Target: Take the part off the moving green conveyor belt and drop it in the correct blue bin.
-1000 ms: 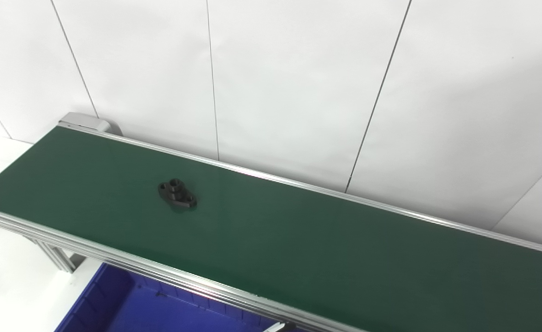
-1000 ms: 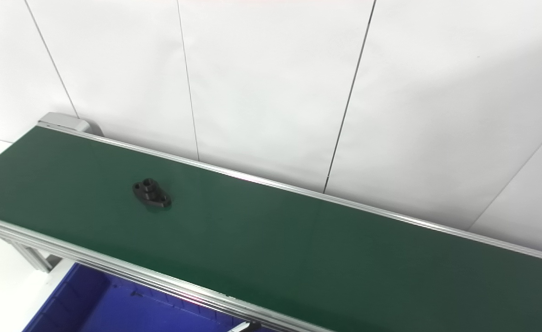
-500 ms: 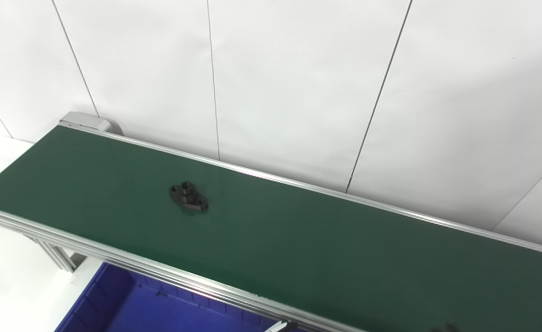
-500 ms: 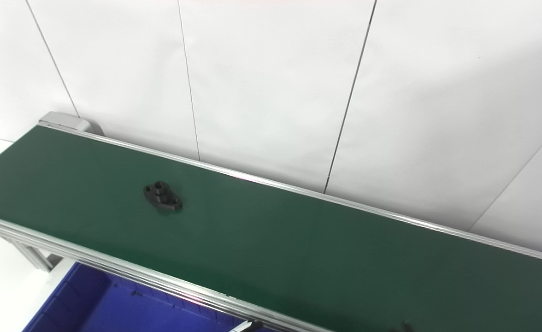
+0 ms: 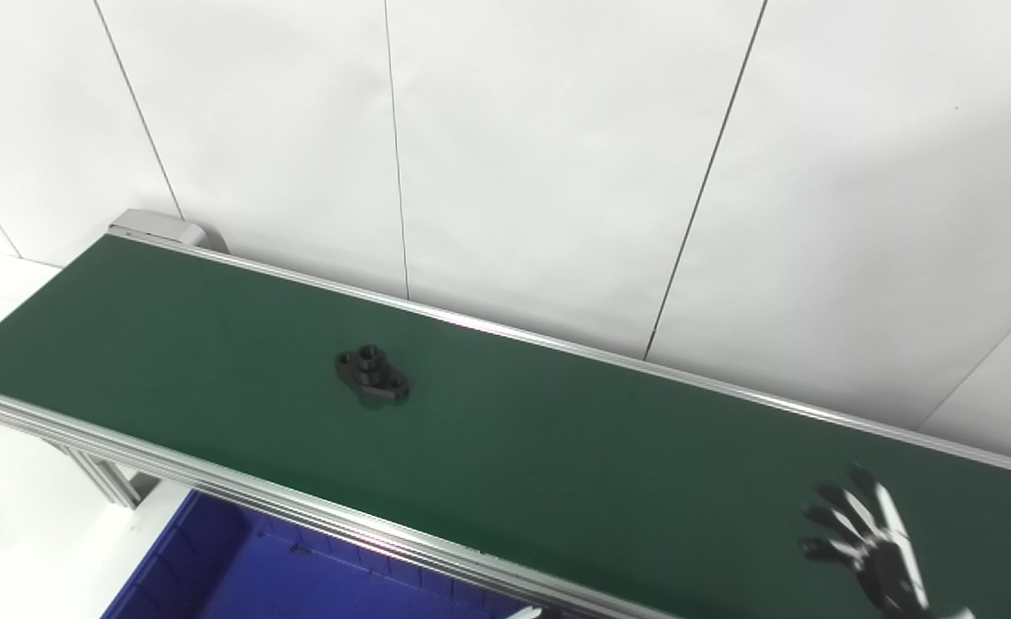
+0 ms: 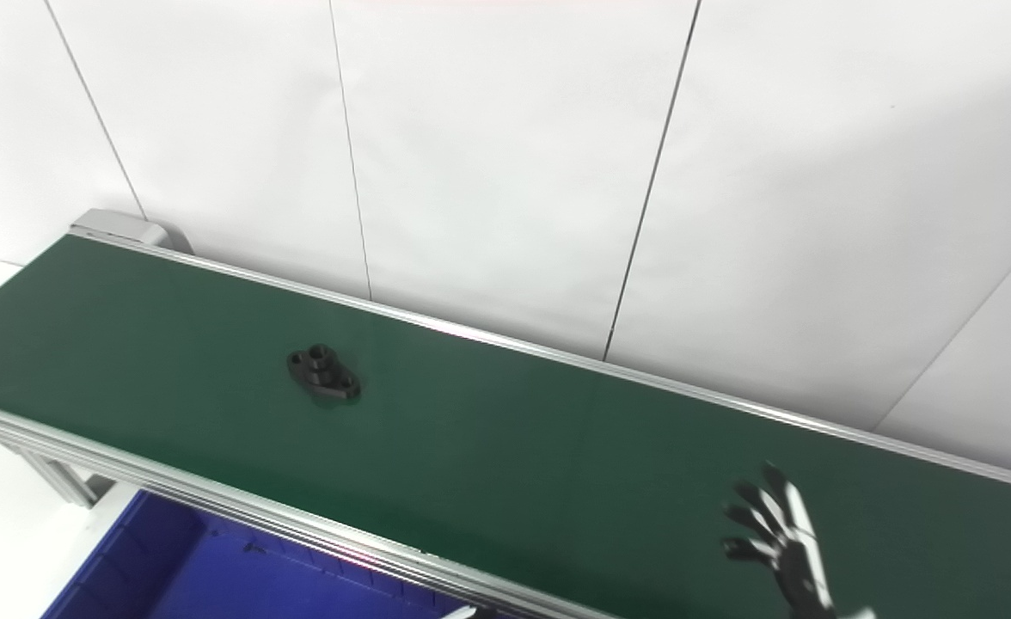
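Silver-grey end cap sits at the far left corner of the conveyor, against the white panelled wall – thin dark seams run down the panels

Green belt runs on a slant from upper left to lower right, edged by an aluminium rail on the near side and a thinner one along the wall side

Blue bin lies below the near rail at lower left; only part of its floor and ribbed inner wall show, and nothing can be made out inside that part

Black part rests flat on the belt, left of centre and about midway between the two rails – an elongated flange with a raised round boss in the middle and a hole towards each end, long axis slanting roughly the way the belt runs. Nothing touches it

Right hand shows at lower right, over the belt near its front edge, well apart from the part. Its dark fingers are spread wide and point up and leftwards, holding nothing. The outline is slightly blurred, and the wrist runs out at the bottom edge

Left hand is out of both views but for a fingertip at the bottom edge, by the near rail
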Controlling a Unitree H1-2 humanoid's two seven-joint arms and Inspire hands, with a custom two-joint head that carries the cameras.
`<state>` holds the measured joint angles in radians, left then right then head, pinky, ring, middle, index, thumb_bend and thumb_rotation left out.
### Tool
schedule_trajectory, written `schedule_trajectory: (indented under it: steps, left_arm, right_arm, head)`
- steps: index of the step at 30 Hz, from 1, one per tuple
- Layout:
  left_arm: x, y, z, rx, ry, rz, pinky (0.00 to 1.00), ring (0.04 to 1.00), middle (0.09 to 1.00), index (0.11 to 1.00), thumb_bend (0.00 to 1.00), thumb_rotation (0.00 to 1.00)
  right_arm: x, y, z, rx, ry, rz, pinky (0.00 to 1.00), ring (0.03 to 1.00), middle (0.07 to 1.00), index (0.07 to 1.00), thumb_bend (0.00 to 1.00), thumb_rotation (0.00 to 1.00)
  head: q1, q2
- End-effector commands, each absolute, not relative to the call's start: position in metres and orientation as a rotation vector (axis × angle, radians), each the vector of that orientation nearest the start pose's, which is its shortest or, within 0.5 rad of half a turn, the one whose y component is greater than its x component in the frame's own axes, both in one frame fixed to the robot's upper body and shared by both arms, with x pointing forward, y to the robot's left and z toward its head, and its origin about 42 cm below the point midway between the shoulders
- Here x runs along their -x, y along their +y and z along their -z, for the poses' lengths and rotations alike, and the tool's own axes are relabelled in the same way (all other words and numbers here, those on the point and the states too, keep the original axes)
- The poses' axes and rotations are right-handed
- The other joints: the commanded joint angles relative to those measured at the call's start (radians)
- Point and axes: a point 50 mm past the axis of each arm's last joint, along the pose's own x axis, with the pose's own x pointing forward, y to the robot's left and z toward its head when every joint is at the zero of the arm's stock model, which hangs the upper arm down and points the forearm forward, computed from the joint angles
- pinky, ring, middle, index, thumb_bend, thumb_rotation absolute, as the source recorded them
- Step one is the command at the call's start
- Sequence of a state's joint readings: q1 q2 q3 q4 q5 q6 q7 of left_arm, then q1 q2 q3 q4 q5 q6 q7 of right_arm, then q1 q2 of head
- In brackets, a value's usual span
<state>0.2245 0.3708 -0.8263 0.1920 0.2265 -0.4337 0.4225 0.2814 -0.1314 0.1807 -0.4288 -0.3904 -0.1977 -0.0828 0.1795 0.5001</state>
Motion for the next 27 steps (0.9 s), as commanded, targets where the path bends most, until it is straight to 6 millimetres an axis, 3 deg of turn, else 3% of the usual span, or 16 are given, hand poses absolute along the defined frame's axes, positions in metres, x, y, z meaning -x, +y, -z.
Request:
schedule_trajectory:
  steps: [1, 9, 14, 20, 27]
  left_arm:
    - [-0.11, 0.169, -0.004, -0.324, -0.071, 0.501, 0.82, 0.921, 0.97, 0.928, 0.89, 0.57]
    - [-0.113, 0.181, -0.005, -0.327, -0.061, 0.507, 0.83, 0.929, 0.975, 0.934, 0.88, 0.56]
    - [-0.114, 0.19, -0.008, -0.32, -0.045, 0.519, 0.86, 0.951, 0.998, 0.948, 0.89, 0.56]
    - [-0.117, 0.199, -0.012, -0.321, -0.039, 0.529, 0.92, 0.978, 1.0, 0.969, 0.89, 0.55]
    - [-0.116, 0.208, -0.014, -0.323, -0.027, 0.547, 0.97, 1.0, 1.0, 0.99, 0.88, 0.55]
  right_arm:
    - [-0.192, -0.202, -0.168, 0.439, -0.393, -0.079, 0.67, 0.767, 0.832, 0.924, 0.77, 0.53]
    - [-0.226, -0.177, -0.178, 0.487, -0.447, -0.107, 0.6, 0.708, 0.779, 0.881, 0.79, 0.5]
    - [-0.243, -0.164, -0.186, 0.505, -0.432, -0.125, 0.62, 0.716, 0.778, 0.868, 0.8, 0.45]
    - [-0.26, -0.144, -0.201, 0.544, -0.417, -0.134, 0.63, 0.714, 0.786, 0.865, 0.8, 0.44]
    - [-0.284, -0.122, -0.215, 0.587, -0.406, -0.147, 0.62, 0.697, 0.763, 0.861, 0.8, 0.41]
  head:
    - [-0.01, 0.002]
    - [-0.174, 0.026]
    - [-0.259, 0.043]
    - [-0.312, 0.064]
    - [-0.319, 0.08]
